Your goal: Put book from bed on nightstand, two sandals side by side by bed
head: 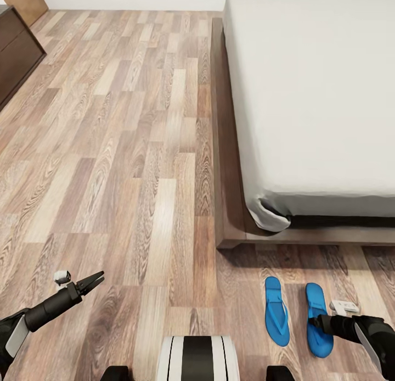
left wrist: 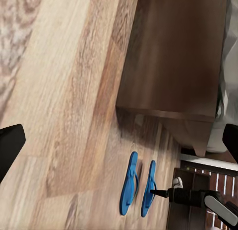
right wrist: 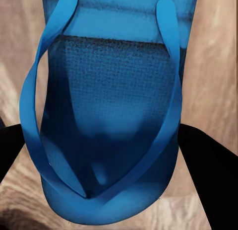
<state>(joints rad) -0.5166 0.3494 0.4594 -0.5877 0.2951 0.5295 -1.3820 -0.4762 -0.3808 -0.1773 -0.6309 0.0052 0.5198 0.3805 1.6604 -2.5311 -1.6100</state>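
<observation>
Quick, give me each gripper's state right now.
Left gripper: open, empty, above the floor.
Right gripper: fingers closed on the sides of the right-hand sandal, which lies flat beside the other sandal; holding it.

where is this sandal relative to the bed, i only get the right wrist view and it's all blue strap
Observer: In the head view it lies on the wood floor just past the bed frame's near corner; right sandal.
Operator: where's the other one
Observer: The left sandal lies parallel beside it, a narrow gap between.
Operator: is my left arm near them
Observer: No, the left gripper hangs over bare floor well off to the left.
Operator: right gripper gripping?
Observer: The right gripper is gripping that sandal.
</observation>
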